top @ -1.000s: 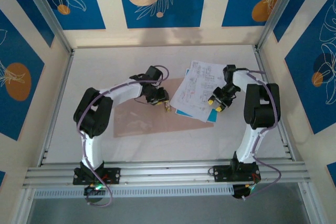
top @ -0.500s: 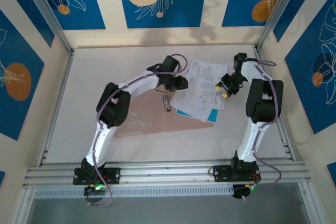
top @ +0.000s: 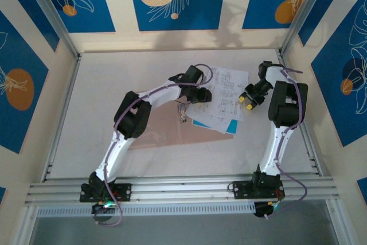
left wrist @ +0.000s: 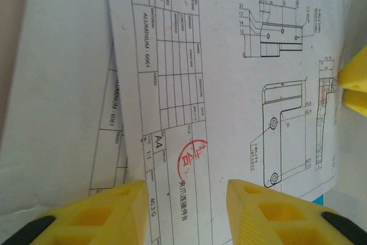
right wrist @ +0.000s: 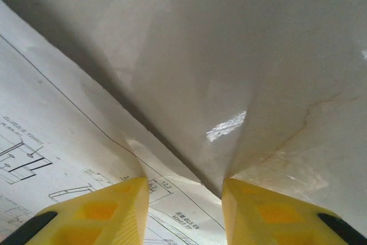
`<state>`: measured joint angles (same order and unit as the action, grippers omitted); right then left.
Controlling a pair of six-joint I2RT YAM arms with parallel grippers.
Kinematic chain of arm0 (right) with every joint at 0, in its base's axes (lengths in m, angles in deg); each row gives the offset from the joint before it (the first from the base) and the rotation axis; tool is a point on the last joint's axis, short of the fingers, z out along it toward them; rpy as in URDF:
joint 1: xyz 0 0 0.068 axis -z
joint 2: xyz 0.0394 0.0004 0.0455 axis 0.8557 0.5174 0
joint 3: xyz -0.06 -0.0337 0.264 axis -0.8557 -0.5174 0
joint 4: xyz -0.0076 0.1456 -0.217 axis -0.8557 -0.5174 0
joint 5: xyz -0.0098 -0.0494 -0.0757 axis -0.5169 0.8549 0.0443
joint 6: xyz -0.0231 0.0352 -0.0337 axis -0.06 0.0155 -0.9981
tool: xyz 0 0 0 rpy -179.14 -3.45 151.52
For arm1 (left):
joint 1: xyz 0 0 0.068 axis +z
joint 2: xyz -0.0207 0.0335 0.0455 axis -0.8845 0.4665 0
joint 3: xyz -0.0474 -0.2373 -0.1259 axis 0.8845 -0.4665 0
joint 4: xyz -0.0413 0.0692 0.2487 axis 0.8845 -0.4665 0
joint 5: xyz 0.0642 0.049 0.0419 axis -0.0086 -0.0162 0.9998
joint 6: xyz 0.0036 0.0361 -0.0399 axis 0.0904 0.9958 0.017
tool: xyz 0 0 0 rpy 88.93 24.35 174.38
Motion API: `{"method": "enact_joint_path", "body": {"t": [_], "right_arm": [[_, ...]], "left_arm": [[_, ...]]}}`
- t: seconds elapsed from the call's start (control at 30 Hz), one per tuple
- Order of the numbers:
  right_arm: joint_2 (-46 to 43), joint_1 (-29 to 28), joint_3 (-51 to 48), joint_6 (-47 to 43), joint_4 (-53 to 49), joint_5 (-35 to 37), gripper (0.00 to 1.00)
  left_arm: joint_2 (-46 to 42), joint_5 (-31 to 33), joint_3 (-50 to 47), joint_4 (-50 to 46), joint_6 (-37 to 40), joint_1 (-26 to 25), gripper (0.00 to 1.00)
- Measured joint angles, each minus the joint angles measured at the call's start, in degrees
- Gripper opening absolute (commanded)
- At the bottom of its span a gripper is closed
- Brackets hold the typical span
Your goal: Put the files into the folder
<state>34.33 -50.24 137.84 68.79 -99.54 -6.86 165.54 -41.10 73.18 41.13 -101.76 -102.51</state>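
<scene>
The left gripper [top: 202, 97] is moved from folder [top: 163, 130] to files [top: 221, 98] — its fingers, and the right gripper's [top: 248, 97], are spread, empty; nothing is filed.

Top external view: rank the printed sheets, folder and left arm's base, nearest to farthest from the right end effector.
1. Printed sheets, just left of the right end effector.
2. Folder, farther left, mid-table.
3. Left arm's base, at the near-left table edge.
</scene>
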Motion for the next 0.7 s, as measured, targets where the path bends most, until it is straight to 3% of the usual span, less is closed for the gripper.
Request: {"method": "enact_joint_path", "body": {"t": [0.37, 0.7], "right_arm": [[0.87, -0.42, 0.83, -0.55, -1.11, 0.59, 0.39], [0.96, -0.79, 1.14, -0.96, -2.01, 2.47, 0.27]], "left_arm": [[0.92, 2.12, 0.35, -0.63, 2.01, -0.11, 0.41], [-0.07, 7.26, -0.11, -1.42, 3.32, -0.11, 0.42]]}}
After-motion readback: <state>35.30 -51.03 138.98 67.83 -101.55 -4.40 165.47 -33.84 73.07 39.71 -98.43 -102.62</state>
